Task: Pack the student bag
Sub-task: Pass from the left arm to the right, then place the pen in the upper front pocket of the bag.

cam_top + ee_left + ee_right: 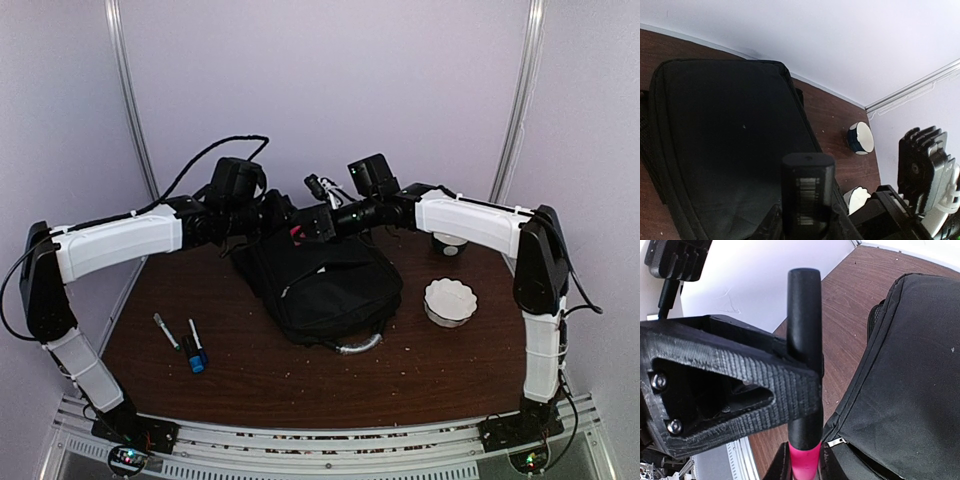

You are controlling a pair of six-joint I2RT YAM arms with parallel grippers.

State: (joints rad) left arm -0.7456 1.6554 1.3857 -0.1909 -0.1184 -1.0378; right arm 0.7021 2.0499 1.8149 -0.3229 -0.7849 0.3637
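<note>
The black student bag (325,285) lies in the middle of the table, its grey-silver handle (358,346) toward me. It fills the left wrist view (725,135) and the right side of the right wrist view (910,370), where a zip stands partly open by its silver pull (837,442). My right gripper (314,222) (803,462) is shut on a pink marker with a black cap (804,340), held at the bag's far edge. My left gripper (288,217) (807,227) is right beside it, opening around an upright black block with a silvery striped label (807,192).
Three markers (166,331) (196,352) lie on the table at the left. A white scalloped bowl (450,300) (858,198) sits right of the bag. A blue and white cup (449,243) (860,138) stands behind it, near the back wall.
</note>
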